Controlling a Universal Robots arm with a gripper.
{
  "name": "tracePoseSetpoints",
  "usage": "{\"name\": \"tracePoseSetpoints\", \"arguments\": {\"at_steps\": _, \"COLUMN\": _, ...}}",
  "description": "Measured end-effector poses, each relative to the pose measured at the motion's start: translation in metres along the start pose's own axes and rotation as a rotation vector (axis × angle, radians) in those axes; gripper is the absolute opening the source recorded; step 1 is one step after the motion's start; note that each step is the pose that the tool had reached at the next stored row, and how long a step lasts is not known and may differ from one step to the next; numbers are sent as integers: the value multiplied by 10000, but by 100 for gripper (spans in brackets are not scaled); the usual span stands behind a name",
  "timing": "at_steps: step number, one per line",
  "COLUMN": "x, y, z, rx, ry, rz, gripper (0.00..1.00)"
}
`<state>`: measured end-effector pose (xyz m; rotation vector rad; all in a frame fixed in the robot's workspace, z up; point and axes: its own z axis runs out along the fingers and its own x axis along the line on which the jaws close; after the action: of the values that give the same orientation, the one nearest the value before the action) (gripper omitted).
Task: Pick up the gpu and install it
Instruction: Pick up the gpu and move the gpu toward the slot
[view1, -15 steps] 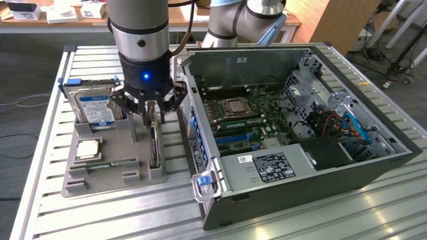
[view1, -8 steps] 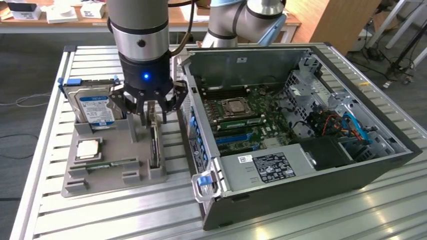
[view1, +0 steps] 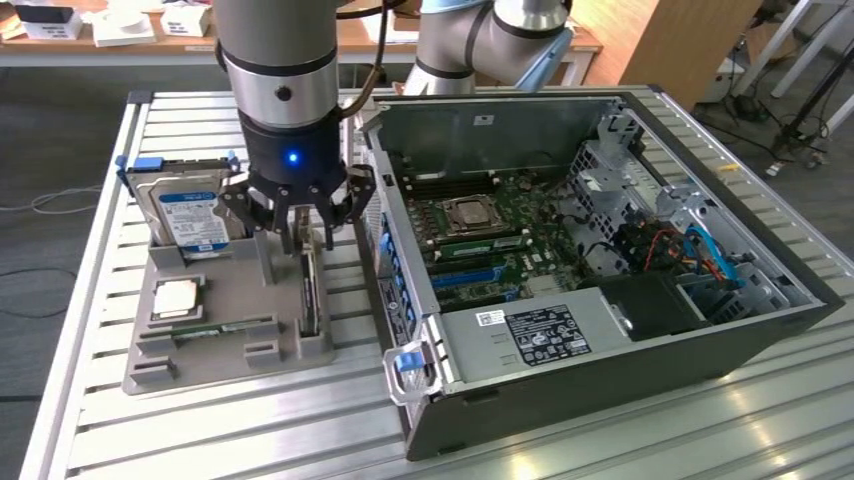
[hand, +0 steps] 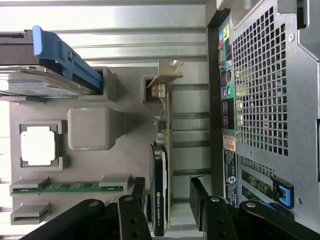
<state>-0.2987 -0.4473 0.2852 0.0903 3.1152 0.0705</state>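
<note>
From the exterior view: gripper (view1: 307, 238) low over the grey tray (view1: 254, 290), on the tray's side next to the computer case (view1: 601, 340). Jaws partly open, nothing held. Gpu (view1: 310, 295) on edge in the tray's long slot, right below the gripper, seen here merely as a thin dark strip. Hard drive (view1: 191, 212) upright at the tray's far end; cpu chip (view1: 178, 298) flat near the tray's middle; memory stick (view1: 214, 328) just beside the chip, also in the tray. Motherboard (view1: 481, 240) on show inside the opened case.

From the wrist view: gripper (hand: 167, 187) astride the gpu (hand: 160, 170), one of the fingers (hand: 136, 200) on each side, both apart from the card. Black cooler face and silver end bracket (hand: 167, 75) plain here. Of the case, the perforated rear panel (hand: 260, 90) rather than the inside.
</note>
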Motion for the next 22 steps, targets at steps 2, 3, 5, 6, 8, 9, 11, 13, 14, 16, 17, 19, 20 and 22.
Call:
{"name": "tracePoseSetpoints", "arguments": {"at_steps": 2, "x": 1, "y": -2, "z": 37, "rx": 1, "ry": 1, "rz": 0, "gripper": 49}}
{"name": "tracePoseSetpoints", "arguments": {"at_steps": 3, "x": 1, "y": -3, "z": 55, "rx": 0, "ry": 0, "rz": 0, "gripper": 49}}
{"name": "tracePoseSetpoints", "arguments": {"at_steps": 5, "x": 2, "y": -4, "z": 91, "rx": 1, "ry": 1, "rz": 0, "gripper": 49}}
{"name": "tracePoseSetpoints", "arguments": {"at_steps": 6, "x": 3, "y": -5, "z": 109, "rx": 1, "ry": 1, "rz": 0, "gripper": 49}}
{"name": "tracePoseSetpoints", "arguments": {"at_steps": 8, "x": 3, "y": -7, "z": 146, "rx": 1, "ry": 1, "rz": 0, "gripper": 49}}
{"name": "tracePoseSetpoints", "arguments": {"at_steps": 9, "x": 3, "y": -8, "z": 164, "rx": 1, "ry": 0, "rz": 0, "gripper": 49}}
{"name": "tracePoseSetpoints", "arguments": {"at_steps": 11, "x": 4, "y": -9, "z": 193, "rx": 0, "ry": 0, "rz": 0, "gripper": 49}}
{"name": "tracePoseSetpoints", "arguments": {"at_steps": 13, "x": 5, "y": -9, "z": 194, "rx": 2, "ry": 1, "rz": 0, "gripper": 49}}
{"name": "tracePoseSetpoints", "arguments": {"at_steps": 14, "x": 5, "y": -9, "z": 194, "rx": 2, "ry": 2, "rz": 0, "gripper": 49}}
{"name": "tracePoseSetpoints", "arguments": {"at_steps": 16, "x": 19, "y": -10, "z": 197, "rx": 1, "ry": 0, "rz": 1, "gripper": 49}}
{"name": "tracePoseSetpoints", "arguments": {"at_steps": 17, "x": 33, "y": -11, "z": 197, "rx": 1, "ry": 0, "rz": 0, "gripper": 49}}
{"name": "tracePoseSetpoints", "arguments": {"at_steps": 19, "x": 42, "y": -11, "z": 198, "rx": 0, "ry": -1, "rz": 0, "gripper": 49}}
{"name": "tracePoseSetpoints", "arguments": {"at_steps": 20, "x": 42, "y": -12, "z": 202, "rx": -1, "ry": 0, "rz": -2, "gripper": 49}}
{"name": "tracePoseSetpoints", "arguments": {"at_steps": 22, "x": 44, "y": -15, "z": 220, "rx": 0, "ry": 0, "rz": 1, "gripper": 49}}
